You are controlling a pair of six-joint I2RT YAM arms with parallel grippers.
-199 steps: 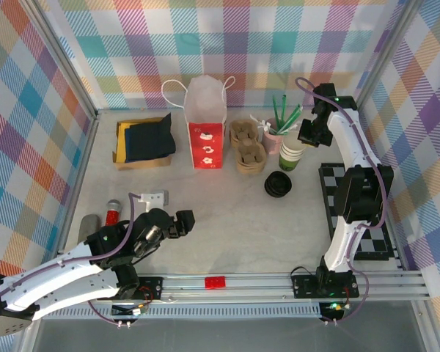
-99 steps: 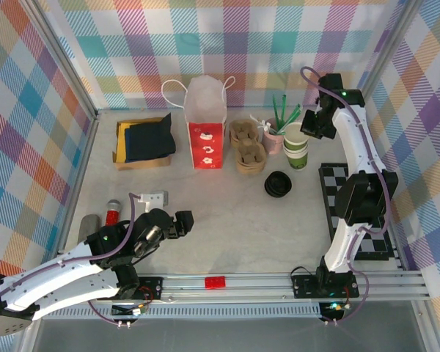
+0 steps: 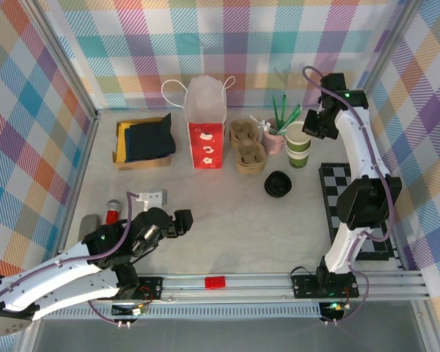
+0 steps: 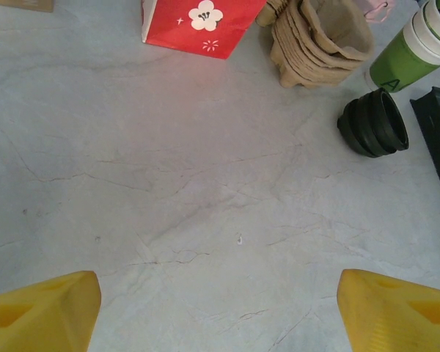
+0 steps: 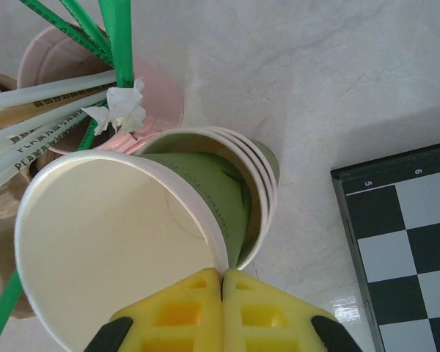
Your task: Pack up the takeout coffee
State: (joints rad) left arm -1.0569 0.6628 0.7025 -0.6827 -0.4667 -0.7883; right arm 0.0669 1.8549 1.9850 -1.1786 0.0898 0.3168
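Observation:
The takeout coffee's green paper cup (image 5: 117, 242), open-topped with a cream inside, tilts out of a stack of like cups (image 5: 262, 170). My right gripper (image 5: 222, 275) is shut on its white rim. From above, that gripper (image 3: 313, 126) hangs at the back right over the cup stack (image 3: 298, 149). A stack of black lids (image 3: 277, 184) lies just in front, also in the left wrist view (image 4: 374, 123). My left gripper (image 3: 187, 220) is raised at the front left, open over bare table, one yellow fingertip (image 4: 51, 308) at each side.
A pink cup of green straws (image 5: 161, 95) touches the cup stack. Brown cup carriers (image 3: 248, 145) and a red-and-white paper bag (image 3: 206, 125) stand to its left. A checkered mat (image 5: 403, 235) lies on the right, dark napkins (image 3: 143, 141) at the back left.
My right gripper has risen slightly with the cup rim in its grip, tilting the top cup. The left arm has not moved.

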